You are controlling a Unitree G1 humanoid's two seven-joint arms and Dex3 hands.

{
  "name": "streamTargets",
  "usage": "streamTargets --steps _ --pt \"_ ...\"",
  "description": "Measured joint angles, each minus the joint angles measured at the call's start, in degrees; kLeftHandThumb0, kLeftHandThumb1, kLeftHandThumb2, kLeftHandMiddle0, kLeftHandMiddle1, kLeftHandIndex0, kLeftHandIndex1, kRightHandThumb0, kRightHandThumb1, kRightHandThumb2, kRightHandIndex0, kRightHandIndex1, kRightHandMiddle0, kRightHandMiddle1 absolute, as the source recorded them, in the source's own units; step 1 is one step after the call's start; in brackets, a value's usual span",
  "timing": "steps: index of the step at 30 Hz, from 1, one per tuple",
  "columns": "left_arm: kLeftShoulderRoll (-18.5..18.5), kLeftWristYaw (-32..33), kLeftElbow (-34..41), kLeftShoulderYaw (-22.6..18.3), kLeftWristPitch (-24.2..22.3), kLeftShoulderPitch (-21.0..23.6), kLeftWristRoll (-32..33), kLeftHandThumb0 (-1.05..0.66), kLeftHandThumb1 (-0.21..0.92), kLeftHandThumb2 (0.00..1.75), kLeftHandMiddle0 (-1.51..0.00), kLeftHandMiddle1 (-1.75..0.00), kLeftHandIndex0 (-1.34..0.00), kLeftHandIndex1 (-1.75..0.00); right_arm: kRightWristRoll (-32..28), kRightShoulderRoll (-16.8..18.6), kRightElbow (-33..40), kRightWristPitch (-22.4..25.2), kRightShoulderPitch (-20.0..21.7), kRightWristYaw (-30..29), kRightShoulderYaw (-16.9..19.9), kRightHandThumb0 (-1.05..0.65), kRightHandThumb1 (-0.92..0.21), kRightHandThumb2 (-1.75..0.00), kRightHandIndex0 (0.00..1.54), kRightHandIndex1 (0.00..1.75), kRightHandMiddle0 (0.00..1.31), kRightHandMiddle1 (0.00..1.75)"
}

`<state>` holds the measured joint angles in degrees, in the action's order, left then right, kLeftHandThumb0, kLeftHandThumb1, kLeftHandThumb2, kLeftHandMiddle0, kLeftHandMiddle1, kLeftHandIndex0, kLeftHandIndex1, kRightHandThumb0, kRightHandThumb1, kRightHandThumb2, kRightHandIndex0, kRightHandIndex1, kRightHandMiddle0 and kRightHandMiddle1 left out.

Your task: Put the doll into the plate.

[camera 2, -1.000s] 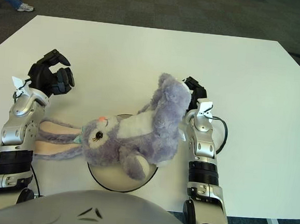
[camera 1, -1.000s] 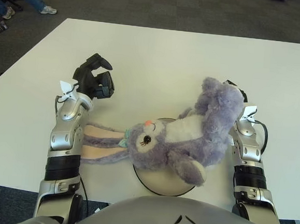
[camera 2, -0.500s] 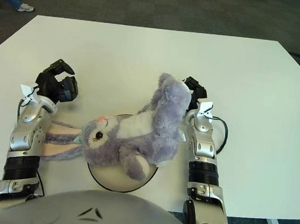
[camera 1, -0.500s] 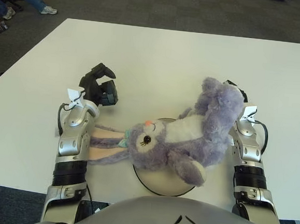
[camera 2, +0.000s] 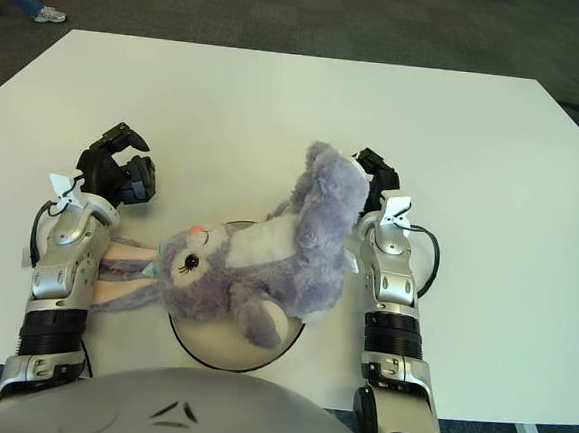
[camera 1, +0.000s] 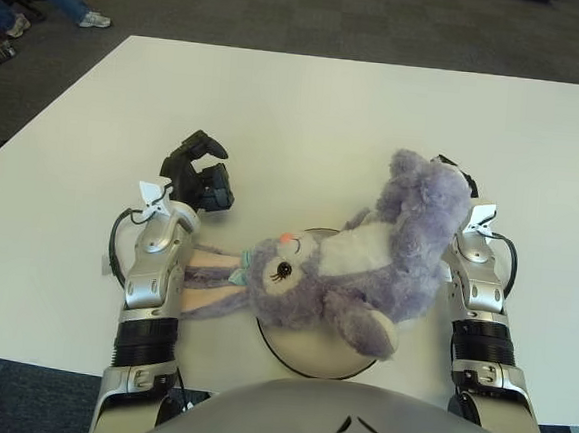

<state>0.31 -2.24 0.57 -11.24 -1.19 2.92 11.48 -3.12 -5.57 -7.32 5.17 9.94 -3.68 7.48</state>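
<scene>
A purple plush bunny doll (camera 1: 356, 267) lies on its side across the round white plate (camera 1: 308, 363) near the table's front edge. Its head faces left and its long ears (camera 1: 204, 285) trail off the plate past my left forearm. The doll's legs stick up on the right, where my right hand (camera 1: 455, 179) is shut on them, mostly hidden behind the plush. My left hand (camera 1: 200, 174) hovers left of the doll's head, its dark fingers curled and holding nothing.
The white table (camera 1: 318, 108) stretches far ahead of the plate. A person's shoes (camera 1: 94, 19) show on the dark carpet beyond the far left corner. My torso fills the bottom edge of the view.
My left arm has swung to the right, bringing the curled hand closer to the doll's head and the forearm over the ears. The doll, plate and right hand have stayed put.
</scene>
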Motion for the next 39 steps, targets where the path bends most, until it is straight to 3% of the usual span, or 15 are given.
streamTargets --steps 17,39 --pt "-1.74 0.59 -10.92 -2.51 13.07 4.72 0.91 -0.49 0.28 1.36 -1.33 -1.75 -0.64 -1.75 -0.32 0.46 -0.51 -0.70 -0.03 -0.79 1.18 -0.02 0.12 -1.72 0.94 1.75 0.83 1.50" --pt "-0.57 0.70 -17.34 -2.29 17.46 7.07 -0.94 -0.49 0.27 1.37 -1.34 -1.75 -0.65 -1.75 -0.40 0.51 -0.65 -0.86 -0.32 -0.41 1.91 -0.02 0.10 -1.70 0.92 1.75 0.83 1.47"
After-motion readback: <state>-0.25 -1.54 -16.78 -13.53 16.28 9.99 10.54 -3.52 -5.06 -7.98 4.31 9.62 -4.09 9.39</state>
